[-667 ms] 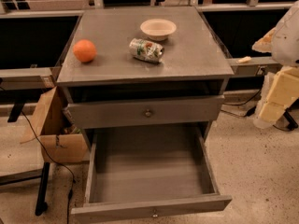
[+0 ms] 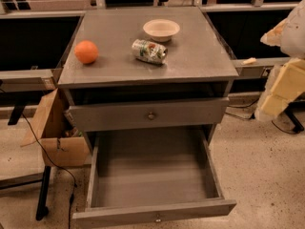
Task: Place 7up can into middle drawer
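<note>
The 7up can (image 2: 149,51), silver and green with a red spot, lies on its side on the grey cabinet top (image 2: 200,56), just in front of the cream bowl (image 2: 161,29). The middle drawer (image 2: 152,175) is pulled wide open below, and nothing lies inside it. Its round knob (image 2: 157,218) shows at the bottom edge. My gripper (image 2: 279,89) is the cream and yellow shape at the right edge of the view. It hangs beside the cabinet's right side, well away from the can, and holds nothing that I can see.
An orange fruit (image 2: 86,52) sits on the left of the cabinet top. The upper knobbed drawer front (image 2: 150,114) is pushed in. A cardboard box (image 2: 55,132) and a black cable (image 2: 43,149) lie on the floor at the left. Dark benches stand behind.
</note>
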Motion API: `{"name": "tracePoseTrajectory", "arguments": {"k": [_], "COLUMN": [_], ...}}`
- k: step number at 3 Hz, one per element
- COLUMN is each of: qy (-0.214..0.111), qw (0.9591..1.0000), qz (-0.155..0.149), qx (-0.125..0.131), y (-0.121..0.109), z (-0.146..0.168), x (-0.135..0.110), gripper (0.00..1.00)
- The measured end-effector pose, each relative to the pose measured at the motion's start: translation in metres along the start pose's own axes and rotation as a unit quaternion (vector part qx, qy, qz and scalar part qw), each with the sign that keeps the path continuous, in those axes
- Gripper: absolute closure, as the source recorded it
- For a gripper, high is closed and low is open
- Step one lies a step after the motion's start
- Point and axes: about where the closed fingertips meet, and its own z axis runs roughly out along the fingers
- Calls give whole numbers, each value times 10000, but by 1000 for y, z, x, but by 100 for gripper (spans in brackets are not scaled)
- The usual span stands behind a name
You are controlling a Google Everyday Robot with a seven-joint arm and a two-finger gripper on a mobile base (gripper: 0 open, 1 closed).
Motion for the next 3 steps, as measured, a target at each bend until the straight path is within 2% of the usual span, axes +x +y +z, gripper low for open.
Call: {"name": "tracePoseTrajectory", "arguments": {"k": [1,2,3], "qy": [-670,-1751,-2212], "qw": [9969,9795,9626], "qz": [378,990,1558], "qx": [141,139,122], "y": [-24,-62,-90], "z": [1,30,55], "x": [-35,-97,-149], "gripper": [0,0,0]}}
